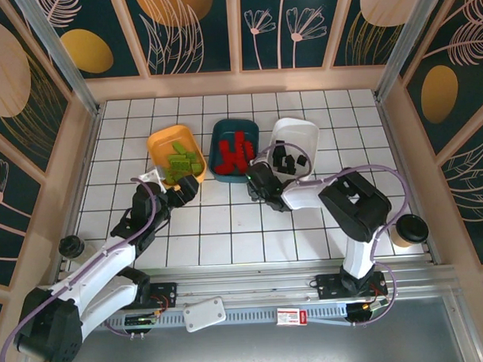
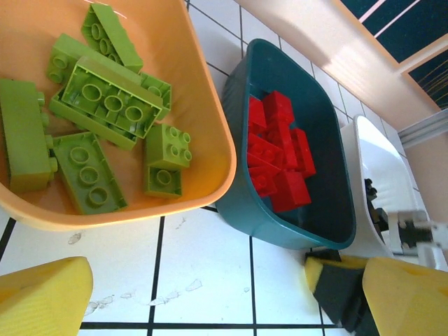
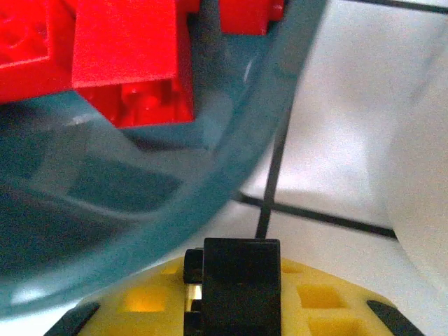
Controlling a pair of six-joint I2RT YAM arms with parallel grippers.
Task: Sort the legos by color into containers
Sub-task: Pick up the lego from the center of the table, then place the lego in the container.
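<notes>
Now my right gripper (image 1: 261, 183) clamps 1 black lego (image 3: 241, 280), studs facing left in the wrist view, long axis unclear; left gripper (image 2: 210, 297) gapes wide, empty.

Both arms have white shells and black joints: left arm (image 1: 101, 261), right arm (image 1: 305, 197). A lilac cable (image 1: 360, 169) loops behind the jaws on each. Left gripper (image 2: 199, 283): blocky yellow fingers (image 2: 42, 297). Right arm's fingers (image 3: 315, 302) are yellow with square pockets.

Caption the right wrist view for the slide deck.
Right tool shut on a black lego beside the teal tray of red legos.
</notes>
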